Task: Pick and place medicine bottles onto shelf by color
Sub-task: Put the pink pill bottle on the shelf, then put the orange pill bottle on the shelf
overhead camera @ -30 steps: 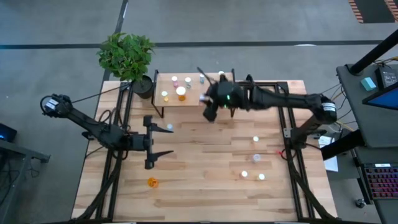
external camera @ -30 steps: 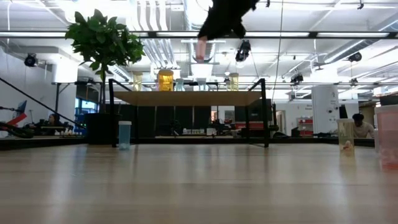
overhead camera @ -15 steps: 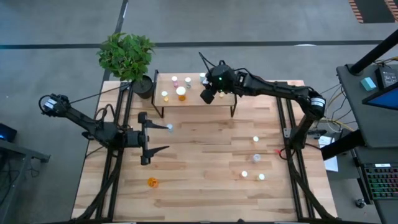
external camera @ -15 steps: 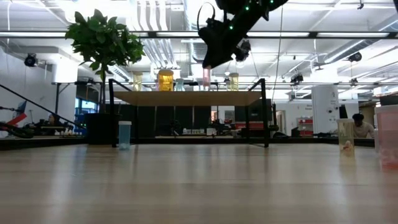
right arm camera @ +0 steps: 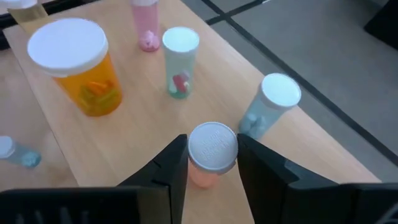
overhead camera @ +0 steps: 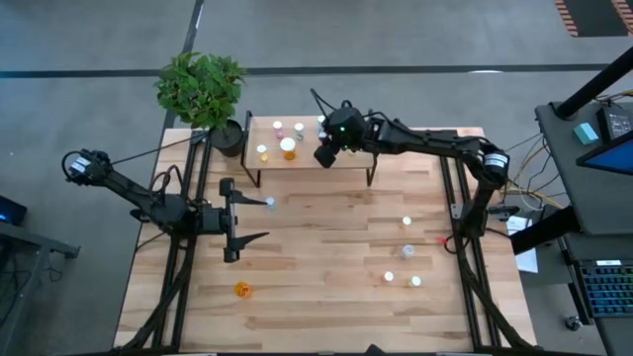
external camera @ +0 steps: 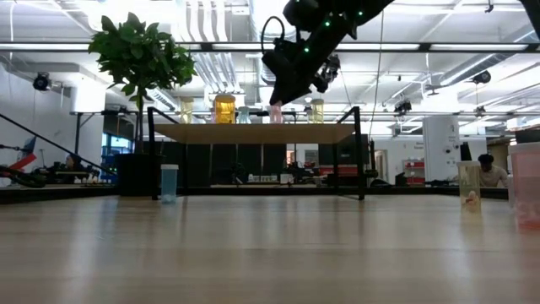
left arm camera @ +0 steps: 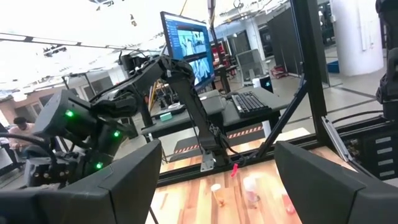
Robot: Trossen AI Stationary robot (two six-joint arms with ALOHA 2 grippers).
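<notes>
Pinching pink bottle (right arm camera: 211,155) in right claw (right arm camera: 211,163) above shelf (right arm camera: 149,124) | bottle base visible | left claw (left arm camera: 214,177) spread

In the right wrist view the pink bottle (right arm camera: 209,163) held in the right gripper (right arm camera: 211,167) shows its cap and lower end; its base is visible between the fingers. Another pink bottle (right arm camera: 146,25) is cut off by the picture's edge (cap missing). From above, some of the shelf (overhead camera: 307,158) bottles' colours can be told.

Six bottles (overhead camera: 288,147) on shelf (overhead camera: 307,160); six on table (overhead camera: 326,287).
</notes>
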